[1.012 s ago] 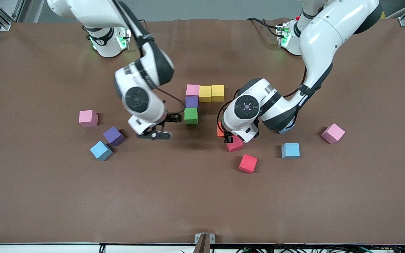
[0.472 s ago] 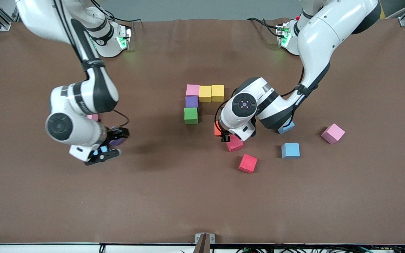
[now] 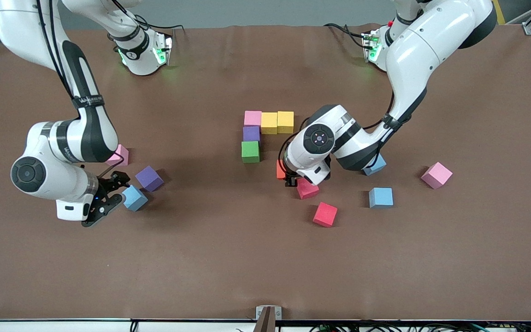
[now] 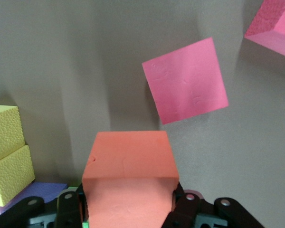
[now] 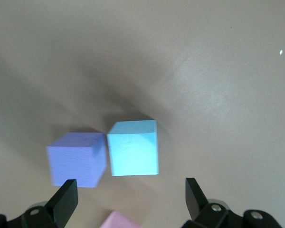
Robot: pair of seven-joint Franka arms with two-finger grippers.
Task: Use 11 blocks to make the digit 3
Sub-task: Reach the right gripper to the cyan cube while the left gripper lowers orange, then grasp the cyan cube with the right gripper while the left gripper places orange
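From the front, the left gripper (image 3: 288, 177) clenches an orange block (image 3: 280, 169) over the table (image 3: 265, 258), just beside a red block (image 3: 307, 188) and near the green block (image 3: 250, 151) that ends a started figure of pink block (image 3: 252, 118), purple block (image 3: 251, 133) and two yellow blocks (image 3: 277, 122). The right gripper (image 3: 107, 199) hangs with jaws wide beside a light blue block (image 3: 134, 198). The left wrist view shows the orange block (image 4: 128, 178) clamped between the fingers, the red block (image 4: 185, 80) lying apart. The right wrist view shows the light blue block (image 5: 133, 147) between the spread fingers (image 5: 64, 199), close beside a loose purple block (image 5: 77, 159). No writing on the blocks can be read
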